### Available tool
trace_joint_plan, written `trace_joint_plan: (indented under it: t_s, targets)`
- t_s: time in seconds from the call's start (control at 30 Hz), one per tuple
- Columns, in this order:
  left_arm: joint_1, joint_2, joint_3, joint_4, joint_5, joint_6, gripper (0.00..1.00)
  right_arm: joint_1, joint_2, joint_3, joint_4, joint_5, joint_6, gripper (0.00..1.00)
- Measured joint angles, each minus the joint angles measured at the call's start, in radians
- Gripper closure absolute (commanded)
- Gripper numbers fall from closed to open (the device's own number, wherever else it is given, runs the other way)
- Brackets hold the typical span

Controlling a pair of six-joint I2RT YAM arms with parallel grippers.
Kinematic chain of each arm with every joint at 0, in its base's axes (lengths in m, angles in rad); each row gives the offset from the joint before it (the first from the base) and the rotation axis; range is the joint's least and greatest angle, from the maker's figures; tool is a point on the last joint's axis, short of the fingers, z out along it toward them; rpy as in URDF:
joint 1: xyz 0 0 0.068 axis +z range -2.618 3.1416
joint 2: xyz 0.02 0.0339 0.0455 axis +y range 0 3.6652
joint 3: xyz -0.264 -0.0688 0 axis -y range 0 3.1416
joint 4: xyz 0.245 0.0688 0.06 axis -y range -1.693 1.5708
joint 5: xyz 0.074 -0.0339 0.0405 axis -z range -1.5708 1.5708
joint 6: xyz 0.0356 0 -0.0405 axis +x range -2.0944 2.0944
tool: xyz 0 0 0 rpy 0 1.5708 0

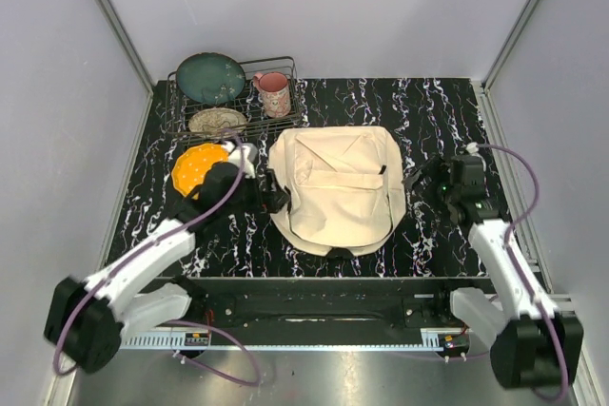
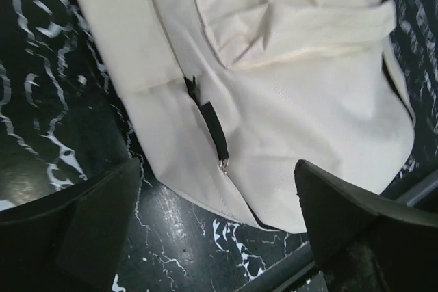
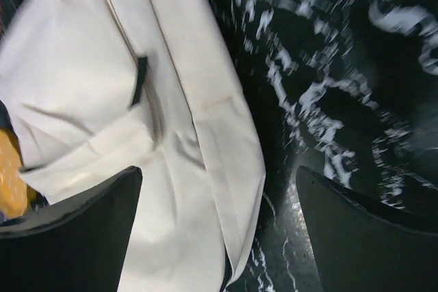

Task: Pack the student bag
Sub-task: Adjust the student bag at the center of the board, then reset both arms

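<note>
The cream canvas student bag (image 1: 335, 189) lies flat in the middle of the black marbled table, flap up, with small black buckles on its sides. My left gripper (image 1: 274, 199) is open at the bag's left edge; in the left wrist view the bag (image 2: 287, 100) and a black buckle strap (image 2: 213, 128) lie just beyond the open fingers (image 2: 89, 223). My right gripper (image 1: 416, 181) is open at the bag's right edge; in the right wrist view the bag's side (image 3: 171, 141) lies between its fingers (image 3: 75, 230). Neither holds anything.
A wire rack (image 1: 233, 102) at the back left holds a dark green plate (image 1: 209, 77), a pink mug (image 1: 274, 93) and a pale plate (image 1: 217, 121). An orange tray-like item (image 1: 197, 167) lies left of the bag, beside my left arm.
</note>
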Motion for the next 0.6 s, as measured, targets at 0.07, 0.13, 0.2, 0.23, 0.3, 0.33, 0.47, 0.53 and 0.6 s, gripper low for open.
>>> trace_joint_plan:
  t_s: [0.07, 0.13, 0.2, 0.23, 0.3, 0.33, 0.47, 0.53, 0.6]
  targets:
    - [-0.001, -0.108, -0.012, -0.029, -0.055, -0.002, 0.01, 0.000, -0.108, 0.010, -0.024, 0.105, -0.008, 0.00]
    - [-0.001, -0.203, -0.027, -0.045, -0.109, -0.006, 0.01, 0.000, -0.201, 0.010, -0.032, 0.175, -0.027, 0.00]
    - [-0.001, -0.272, -0.037, -0.062, -0.158, -0.010, 0.01, 0.000, -0.248, 0.010, -0.034, 0.215, -0.052, 0.00]
    - [-0.001, -0.296, -0.037, -0.079, -0.179, -0.010, 0.01, 0.000, -0.253, 0.010, -0.034, 0.230, -0.061, 0.00]
    - [-0.001, -0.313, -0.036, -0.099, -0.216, -0.010, 0.01, 0.000, -0.238, 0.010, -0.037, 0.240, -0.072, 0.00]
    - [-0.001, -0.313, -0.033, -0.115, -0.234, -0.010, 0.01, 0.000, -0.223, 0.010, -0.037, 0.242, -0.073, 0.00]
    - [-0.001, -0.286, -0.012, -0.190, -0.289, -0.006, 0.01, 0.000, -0.166, 0.005, -0.035, 0.242, -0.069, 0.00]
    - [-0.001, -0.276, -0.006, -0.214, -0.307, -0.004, 0.01, 0.000, -0.165, -0.003, -0.033, 0.248, -0.069, 0.00]
    - [-0.001, -0.272, -0.003, -0.237, -0.321, 0.000, 0.01, 0.000, -0.165, -0.006, -0.023, 0.258, -0.081, 0.00]
